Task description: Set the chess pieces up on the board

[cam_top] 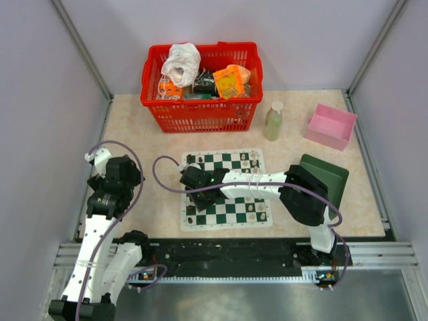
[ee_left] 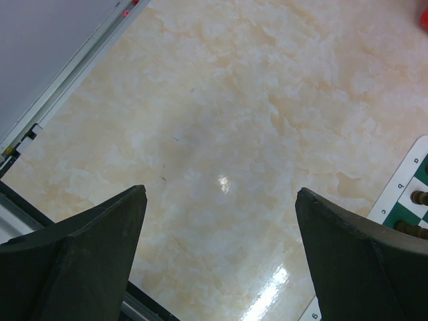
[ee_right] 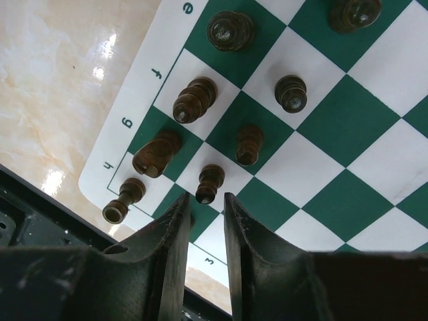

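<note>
A: How far along is the board?

B: Fully or nearly set, I'd say. The right wrist view shows about eight dark pieces grouped at the board's left end. They fill its two outermost rows, most of them upright on their own squares. One, the corner piece, stands on the white corner square.

A: And the cream side?

B: From above, a few cream pieces show along the board's right end. The right arm lies across the middle of the board, and the pieces are too small to count. Both ends look complete or nearly so to me.

A: What's the right gripper doing?

B: It hovers low over the board's left end. Its fingers are a narrow slit apart with nothing between them. A dark pawn stands just beyond the tips, clear of them, so that pawn looks placed.

A: And the left gripper?

B: It hangs over bare table to the left of the board. Its fingers are wide apart and empty, and only the board's corner shows at the edge of its view.

A: So what remains?

B: Perhaps nothing, as no open squares show at either end. I can't tell whether any pieces are missing. A green box lies just beside the board's right side, but its contents don't show.
</note>
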Robot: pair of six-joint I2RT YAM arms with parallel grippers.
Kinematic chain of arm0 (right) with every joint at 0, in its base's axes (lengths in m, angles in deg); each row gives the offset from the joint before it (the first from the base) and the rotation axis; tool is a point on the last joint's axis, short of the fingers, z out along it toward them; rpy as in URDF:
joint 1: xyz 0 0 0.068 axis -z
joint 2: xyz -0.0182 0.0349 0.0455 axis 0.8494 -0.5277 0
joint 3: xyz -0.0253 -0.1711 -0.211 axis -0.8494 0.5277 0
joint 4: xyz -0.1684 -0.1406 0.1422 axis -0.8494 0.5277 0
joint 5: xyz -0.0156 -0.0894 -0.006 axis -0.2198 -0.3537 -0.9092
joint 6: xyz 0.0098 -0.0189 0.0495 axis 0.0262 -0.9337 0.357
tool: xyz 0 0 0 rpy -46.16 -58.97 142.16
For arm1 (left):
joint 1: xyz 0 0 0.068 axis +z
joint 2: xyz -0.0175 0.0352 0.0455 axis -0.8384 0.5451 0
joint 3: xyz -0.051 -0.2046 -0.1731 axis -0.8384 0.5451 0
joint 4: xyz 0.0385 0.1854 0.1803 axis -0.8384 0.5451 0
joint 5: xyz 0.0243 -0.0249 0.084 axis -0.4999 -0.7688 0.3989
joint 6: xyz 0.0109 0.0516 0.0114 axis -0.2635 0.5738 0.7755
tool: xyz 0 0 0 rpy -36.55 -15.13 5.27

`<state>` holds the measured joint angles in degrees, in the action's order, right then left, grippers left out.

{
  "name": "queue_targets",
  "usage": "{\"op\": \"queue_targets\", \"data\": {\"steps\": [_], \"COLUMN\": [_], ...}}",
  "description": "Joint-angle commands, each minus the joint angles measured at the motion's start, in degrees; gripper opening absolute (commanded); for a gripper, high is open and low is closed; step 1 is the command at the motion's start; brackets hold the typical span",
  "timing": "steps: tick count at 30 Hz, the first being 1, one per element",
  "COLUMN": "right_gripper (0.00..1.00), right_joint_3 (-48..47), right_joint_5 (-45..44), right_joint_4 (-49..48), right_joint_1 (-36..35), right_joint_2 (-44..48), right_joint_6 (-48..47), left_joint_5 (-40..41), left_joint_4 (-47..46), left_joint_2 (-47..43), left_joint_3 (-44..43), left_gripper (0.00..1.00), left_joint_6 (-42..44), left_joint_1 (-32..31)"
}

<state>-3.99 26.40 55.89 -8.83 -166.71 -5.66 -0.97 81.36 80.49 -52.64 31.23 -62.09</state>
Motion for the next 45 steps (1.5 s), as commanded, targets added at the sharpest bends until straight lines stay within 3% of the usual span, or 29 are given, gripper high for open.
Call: {"op": "queue_targets", "data": {"steps": [1, 10, 14, 18, 21, 27, 33, 38, 45], "right_gripper": [0.28, 0.38, 0.52, 0.73, 0.82, 0.99, 0.99, 0.99, 0.99], "right_joint_3": [-2.03, 0.42, 5.51, 13.07, 20.44, 29.51, 30.75, 31.28, 33.21], "right_joint_5": [0.30, -6.29, -14.97, -27.09, -29.77, -25.73, -9.73, -15.78, -15.00], "right_joint_4": [-0.61, 0.09, 0.09, 0.09, 0.18, -1.48, -3.25, -4.64, -9.65], "right_joint_1": [-0.17, 0.53, 1.85, 5.44, 14.21, 39.61, 60.28, 61.62, 61.53], "right_joint_2": [1.60, 11.35, 19.69, 31.28, 39.55, 51.17, 49.43, 46.96, 47.31], "right_joint_6": [-0.66, -1.01, 0.65, 2.59, 4.78, 3.39, -3.30, -3.82, -6.98], "left_joint_5": [0.09, 0.44, 0.18, -0.44, -1.05, -2.81, -4.91, -6.68, -2.56], "left_joint_4": [-2.00, -1.92, -2.09, -2.71, -3.23, -3.50, -3.68, -5.25, -13.59], "left_joint_2": [-0.07, -0.24, -0.15, -0.68, -0.68, 0.81, 2.65, 6.08, 7.76], "left_joint_3": [-0.92, -0.92, -0.83, -0.48, -0.22, -0.40, -1.36, -3.47, -1.89], "left_gripper": [0.98, 0.98, 0.98, 0.98, 0.98, 0.98, 0.98, 0.98, 0.97], "left_joint_6": [0.65, 0.56, 1.00, 1.62, 1.88, 2.41, 2.76, 0.75, -1.28], "left_joint_1": [0.03, 0.03, 0.03, 0.03, 0.03, 0.03, 0.03, 0.03, 0.03]}}
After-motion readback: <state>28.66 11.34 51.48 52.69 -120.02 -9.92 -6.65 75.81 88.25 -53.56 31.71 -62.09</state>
